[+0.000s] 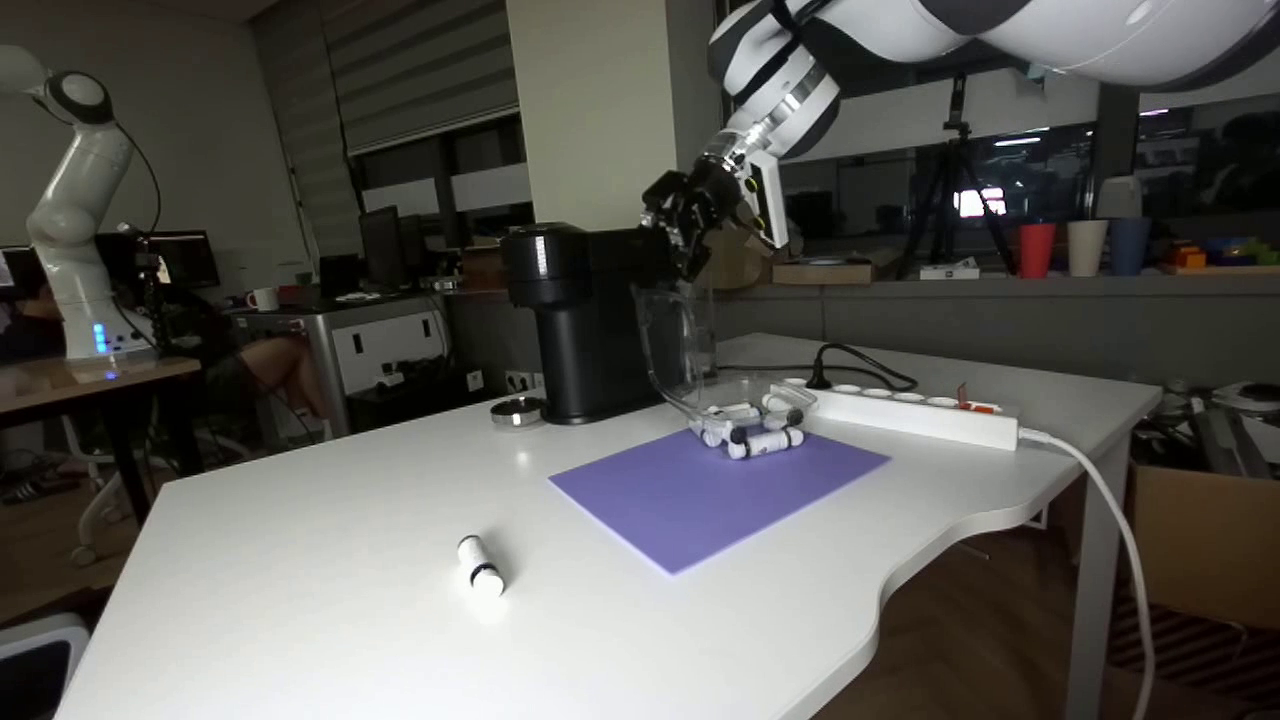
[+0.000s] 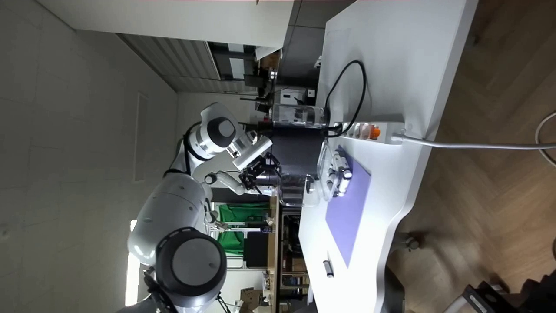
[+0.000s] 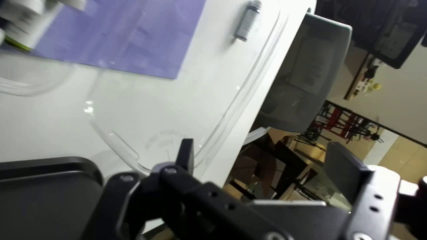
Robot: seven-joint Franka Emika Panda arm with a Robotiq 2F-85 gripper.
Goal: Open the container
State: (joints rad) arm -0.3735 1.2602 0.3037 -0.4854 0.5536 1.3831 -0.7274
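In an exterior view I see the clear tub [image 1: 806, 397] at the one o'clock edge of the sheet [image 1: 660, 510], its lid [image 1: 668, 340] standing up at the tub's ten o'clock, near the coffee machine [image 1: 612, 330]. The gripper [image 3: 262, 153] is by the lid's upper edge, jaws spread wide on nothing, though whether it touches the lid I can't tell. The opening looks nearly done, so I'd ease the lid back until it stays, then rise toward twelve o'clock without snagging it.
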